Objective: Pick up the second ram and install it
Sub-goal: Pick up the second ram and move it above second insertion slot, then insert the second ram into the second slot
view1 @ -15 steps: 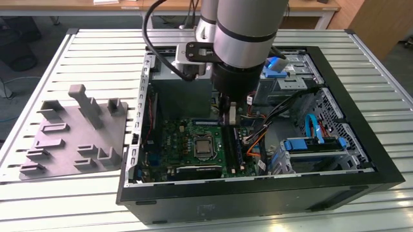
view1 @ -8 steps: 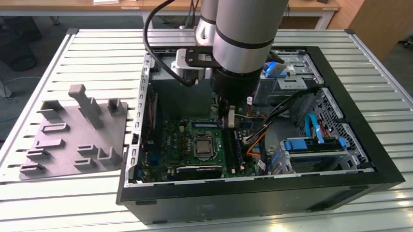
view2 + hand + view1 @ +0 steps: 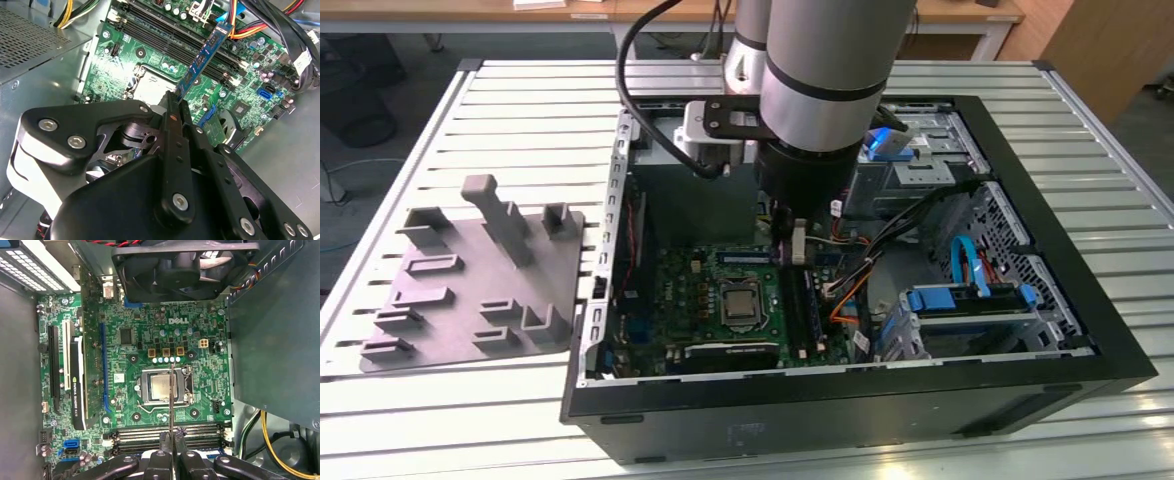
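Currently the end effector (image 3: pixel 175 107) is clamped on the second ram (image 3: pixel 206 52), poised over the motherboard slots (image 3: pixel 160 37). Insertion step; seating likely demands square alignment.

From my console I see a black steel computer case (image 3: pixel 854 410) lying open on the white slatted metal table (image 3: pixel 454 420). A grey plastic fixture tray with upright posts (image 3: pixel 474 290) sits just beside it, on the exterior view's left. In the first wrist view I make out the green motherboard (image 3: pixel 150 330), its square silver processor (image 3: pixel 161 386) in the socket, and a round black cooling fan (image 3: pixel 185 265) at one edge. Blue plastic drive brackets (image 3: pixel 947 298) fill the case's other end.
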Available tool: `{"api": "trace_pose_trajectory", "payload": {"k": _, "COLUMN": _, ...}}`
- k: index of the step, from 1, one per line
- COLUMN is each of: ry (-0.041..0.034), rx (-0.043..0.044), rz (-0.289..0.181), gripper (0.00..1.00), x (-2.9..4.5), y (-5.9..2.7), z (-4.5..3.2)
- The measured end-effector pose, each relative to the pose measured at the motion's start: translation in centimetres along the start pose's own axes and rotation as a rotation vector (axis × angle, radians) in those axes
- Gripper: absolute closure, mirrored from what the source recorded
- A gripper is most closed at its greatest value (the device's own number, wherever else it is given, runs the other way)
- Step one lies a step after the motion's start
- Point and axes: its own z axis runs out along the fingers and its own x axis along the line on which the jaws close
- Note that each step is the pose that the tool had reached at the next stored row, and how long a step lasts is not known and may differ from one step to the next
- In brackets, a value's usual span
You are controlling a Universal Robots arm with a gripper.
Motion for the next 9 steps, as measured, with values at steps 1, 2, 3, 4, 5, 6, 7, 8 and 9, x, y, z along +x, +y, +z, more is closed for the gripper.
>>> {"api": "trace_pose_trajectory", "payload": {"k": 1, "ry": 0.0001, "rx": 0.0000, "rz": 0.000, "gripper": 0.86, "x": 0.00, "y": 0.00, "z": 0.00}}
{"api": "trace_pose_trajectory", "payload": {"k": 2, "ry": 0.0000, "rx": 0.0000, "rz": 0.000, "gripper": 0.86, "x": 0.00, "y": 0.00, "z": 0.00}}
{"api": "trace_pose_trajectory", "payload": {"k": 3, "ry": 0.0000, "rx": 0.0000, "rz": 0.000, "gripper": 0.86, "x": 0.00, "y": 0.00, "z": 0.00}}
{"api": "trace_pose_trajectory", "payload": {"k": 4, "ry": 0.0001, "rx": 0.0000, "rz": 0.000, "gripper": 0.86, "x": 0.00, "y": 0.00, "z": 0.00}}
{"api": "trace_pose_trajectory", "payload": {"k": 5, "ry": 0.0001, "rx": 0.0000, "rz": 0.000, "gripper": 0.86, "x": 0.00, "y": 0.00, "z": 0.00}}
{"api": "trace_pose_trajectory", "payload": {"k": 6, "ry": 0.0001, "rx": 0.0001, "rz": 0.000, "gripper": 0.86, "x": 0.00, "y": 0.00, "z": 0.00}}
{"api": "trace_pose_trajectory", "payload": {"k": 7, "ry": 0.0000, "rx": 0.0002, "rz": 0.004, "gripper": 0.86, "x": 0.00, "y": 0.00, "z": 0.00}}
{"api": "trace_pose_trajectory", "payload": {"k": 8, "ry": -0.0004, "rx": 0.0005, "rz": 0.012, "gripper": 0.86, "x": 0.00, "y": 0.00, "z": 0.00}}
{"api": "trace_pose_trajectory", "payload": {"k": 9, "ry": -0.0008, "rx": 0.0011, "rz": 0.025, "gripper": 0.86, "x": 0.00, "y": 0.00, "z": 0.00}}
